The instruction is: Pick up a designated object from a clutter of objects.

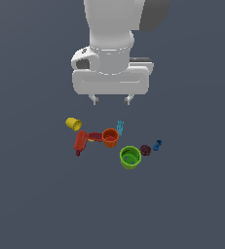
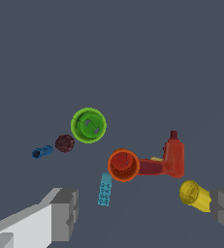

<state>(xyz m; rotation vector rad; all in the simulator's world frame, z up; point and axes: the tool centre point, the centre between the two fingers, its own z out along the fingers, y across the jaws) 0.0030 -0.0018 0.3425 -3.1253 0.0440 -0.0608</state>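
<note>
The designated object, a small light teal-blue block [image 1: 120,127] with a bumpy top, stands just beyond the orange cup [image 1: 110,137]; the wrist view shows the same block [image 2: 104,189] close beside that cup [image 2: 123,165]. My gripper [image 1: 111,99] hangs open above the clutter, well clear of everything, with nothing between its fingers [image 2: 65,213]. The teal block lies roughly under the gap between the fingertips. The clutter also holds a yellow cup [image 1: 74,124] on its side, a red drill-like tool [image 1: 84,140], a green cup [image 1: 130,157], a dark maroon lump [image 1: 144,150] and a darker blue small piece [image 1: 157,145].
All objects sit on a plain dark grey floor. The orange cup touches the drill's end and stands nearest the teal block. The green cup [image 2: 88,125], maroon lump [image 2: 64,143] and darker blue piece [image 2: 42,152] form a row farther off.
</note>
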